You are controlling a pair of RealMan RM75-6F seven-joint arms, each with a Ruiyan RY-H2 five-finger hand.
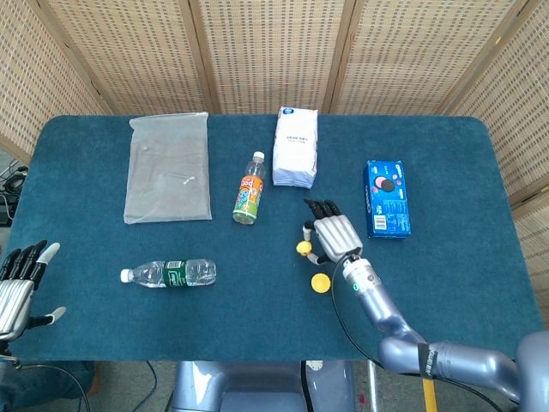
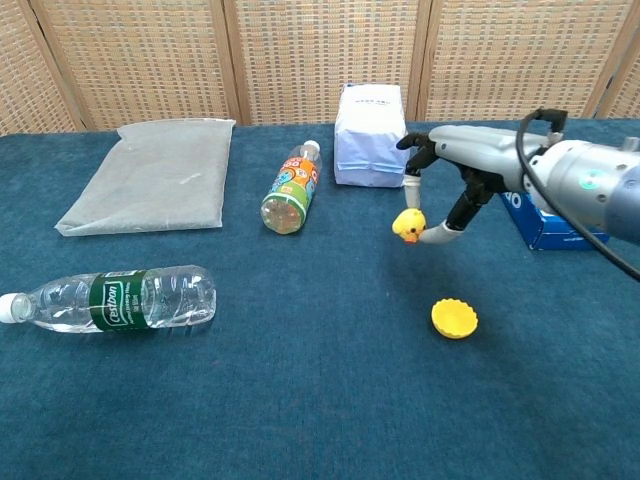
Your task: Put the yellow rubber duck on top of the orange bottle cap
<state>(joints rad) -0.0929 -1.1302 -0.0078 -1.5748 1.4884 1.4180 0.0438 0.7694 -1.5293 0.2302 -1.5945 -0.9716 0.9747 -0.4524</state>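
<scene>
The small yellow rubber duck hangs above the blue cloth, pinched between fingertips of my right hand. In the head view the duck shows at the left edge of that hand. The orange-yellow bottle cap lies flat on the cloth, nearer the front and a little right of the duck; in the head view the cap sits just below the hand. My left hand stays at the table's front left corner, fingers apart and holding nothing.
A clear water bottle lies on its side front left. An orange drink bottle lies mid-table, with a white packet behind it. A grey plastic bag lies at the back left, a blue cookie box at the right.
</scene>
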